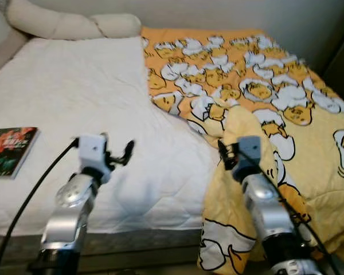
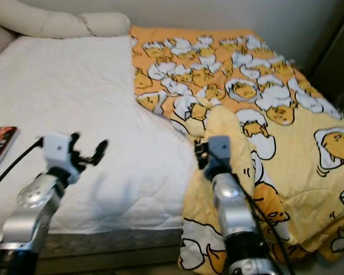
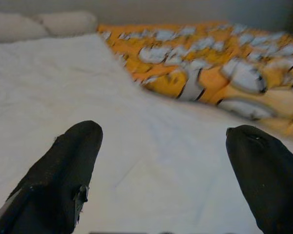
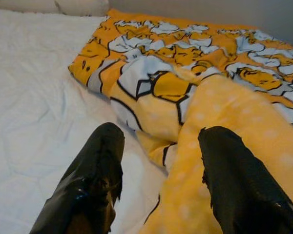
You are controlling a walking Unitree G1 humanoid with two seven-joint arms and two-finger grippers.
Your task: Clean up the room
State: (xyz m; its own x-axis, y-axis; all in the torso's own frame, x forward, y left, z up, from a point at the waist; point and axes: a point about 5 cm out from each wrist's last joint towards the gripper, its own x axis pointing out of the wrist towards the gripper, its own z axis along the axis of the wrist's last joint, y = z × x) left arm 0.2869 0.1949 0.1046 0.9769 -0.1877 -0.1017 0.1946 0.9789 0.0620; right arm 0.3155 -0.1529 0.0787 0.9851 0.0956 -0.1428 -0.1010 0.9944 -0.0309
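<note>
- A yellow-orange blanket printed with white-and-yellow egg characters (image 1: 258, 91) covers the right half of the frame, its near edge bunched and hanging over the bed's front at lower right.
- The white quilted mattress (image 1: 74, 97) fills the left half, with cream pillows (image 1: 69, 24) along the upper left.
- A dark red-and-green book (image 1: 10, 150) lies flat at the far left edge.
- The left end effector (image 1: 123, 153) hovers over bare mattress at lower centre-left, fingers spread, grasping nothing.
- The right end effector (image 4: 158, 161) is released too, its fingers (image 4: 100, 161) straddling the blanket's folded edge, lower centre-right.
</note>
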